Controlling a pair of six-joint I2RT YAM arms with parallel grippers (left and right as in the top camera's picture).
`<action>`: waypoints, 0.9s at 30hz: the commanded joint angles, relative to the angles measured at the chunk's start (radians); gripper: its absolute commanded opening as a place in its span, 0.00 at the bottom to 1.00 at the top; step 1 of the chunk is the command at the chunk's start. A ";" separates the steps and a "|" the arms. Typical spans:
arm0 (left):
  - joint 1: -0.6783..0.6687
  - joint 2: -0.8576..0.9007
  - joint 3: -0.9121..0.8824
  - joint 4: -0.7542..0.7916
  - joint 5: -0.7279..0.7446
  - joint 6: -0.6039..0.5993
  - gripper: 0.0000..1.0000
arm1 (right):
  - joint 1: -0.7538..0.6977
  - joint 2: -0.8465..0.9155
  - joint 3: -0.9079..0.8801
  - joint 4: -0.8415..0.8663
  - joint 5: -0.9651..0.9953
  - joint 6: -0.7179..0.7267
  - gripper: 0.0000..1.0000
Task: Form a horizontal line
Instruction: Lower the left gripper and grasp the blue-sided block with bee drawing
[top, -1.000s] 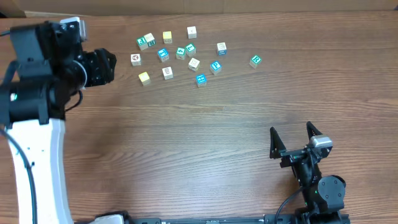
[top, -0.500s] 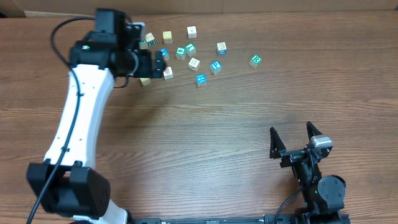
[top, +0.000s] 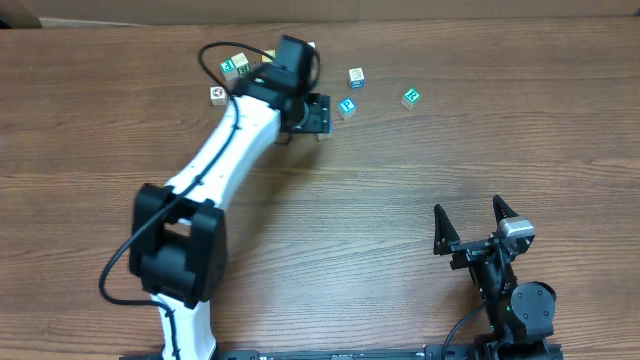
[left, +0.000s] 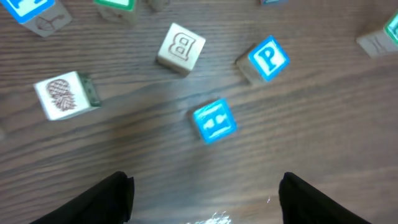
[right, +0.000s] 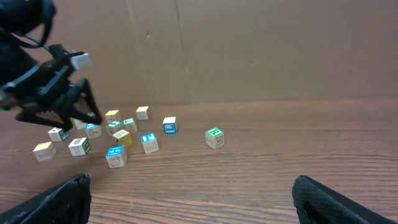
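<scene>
Wooden cubes (top: 356, 77) sit partly hidden beneath the left tool (left: 205, 190), spread empty; right tool (top: 474, 222) likewise apart.

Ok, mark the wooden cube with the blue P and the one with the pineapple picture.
Blue P wooden cube (left: 268, 58), left wrist view, the letter.
Pineapple picture wooden cube (left: 61, 98), left wrist view, picture face.
</scene>
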 joint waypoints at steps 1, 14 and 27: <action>-0.060 0.050 0.016 0.068 -0.159 -0.154 0.74 | 0.004 -0.003 -0.010 0.006 0.012 0.003 1.00; -0.074 0.172 0.016 0.218 -0.244 -0.241 0.68 | 0.004 -0.003 -0.010 0.006 0.012 0.003 1.00; -0.079 0.238 0.011 0.204 -0.198 -0.236 0.54 | 0.004 -0.003 -0.010 0.006 0.012 0.003 1.00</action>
